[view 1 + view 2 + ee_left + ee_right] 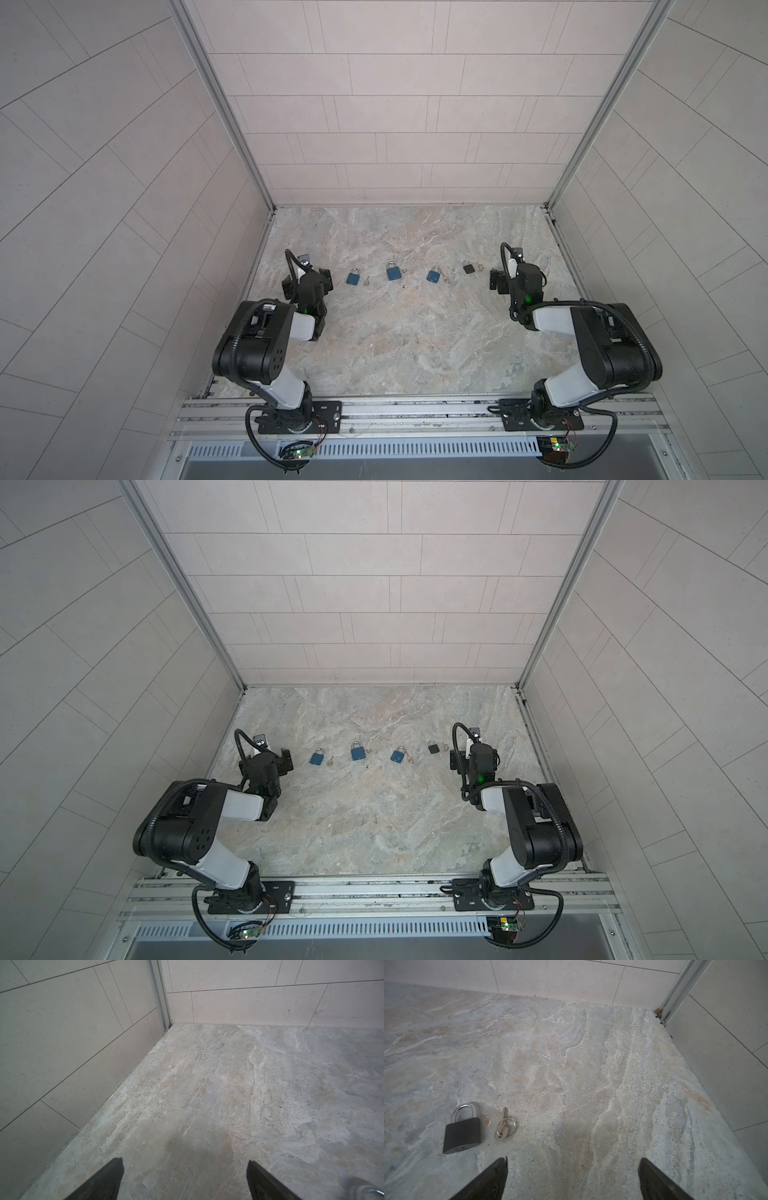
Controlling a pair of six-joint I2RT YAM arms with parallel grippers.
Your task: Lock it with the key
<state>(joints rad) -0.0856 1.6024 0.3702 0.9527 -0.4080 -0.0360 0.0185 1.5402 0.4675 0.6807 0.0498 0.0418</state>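
One dark padlock (462, 1132) lies flat on the tabletop (591, 1064) near the right hand (573, 1160), with a ringed key (505, 1124) just beside it; both are sharp in the right wrist view and tiny in both top views. Top views alone show three blue padlocks (353, 277) (393, 272) (434, 275) in a row between it and the left hand (185, 1163). Both hands released, empty.

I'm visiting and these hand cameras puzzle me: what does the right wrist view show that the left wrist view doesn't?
Only the right wrist view: a dark padlock lying flat and a key on a ring beside it, not touching. Only the left wrist view: a sliver of curved silver metal at the picture's edge, too little to identify. Both: the stone-patterned table, tiled walls, and, spread wide with nothing between, the right fingers and left fingers.
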